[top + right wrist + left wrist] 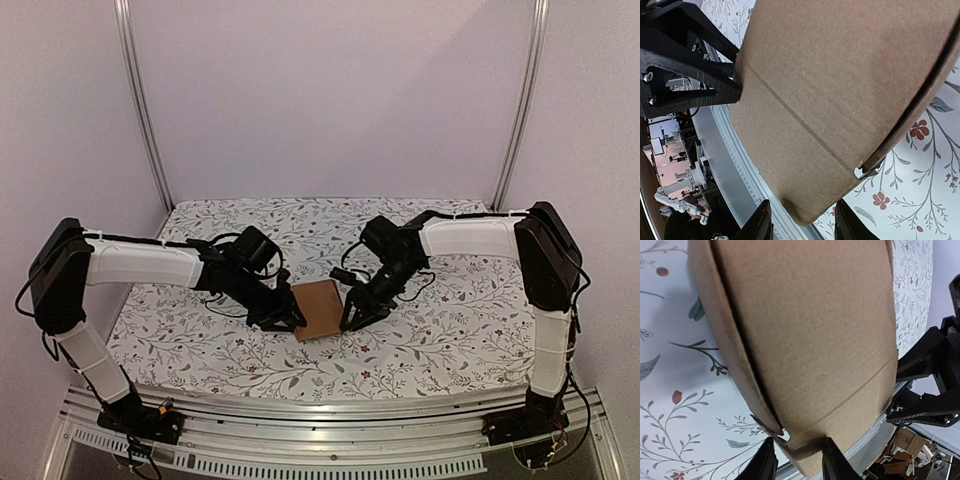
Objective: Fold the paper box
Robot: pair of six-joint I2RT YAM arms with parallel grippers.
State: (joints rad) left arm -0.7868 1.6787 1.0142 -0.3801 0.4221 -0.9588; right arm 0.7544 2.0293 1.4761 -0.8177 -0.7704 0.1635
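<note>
The paper box (320, 308), plain brown cardboard partly folded, stands tilted at the middle of the table between both grippers. My left gripper (290, 318) is at its left edge and my right gripper (352, 312) at its right edge. In the left wrist view the paper box (805, 330) fills the frame. Its lower corner sits between the two fingers of the left gripper (797, 445), which are part open. In the right wrist view a corner of the paper box (840, 85) hangs between the jaws of the right gripper (802, 210), with a gap on each side.
A floral cloth (440, 330) covers the table. An aluminium rail (330, 410) runs along the near edge, and two metal posts (145, 110) stand at the back corners against plain walls. Black cables loop beside both wrists.
</note>
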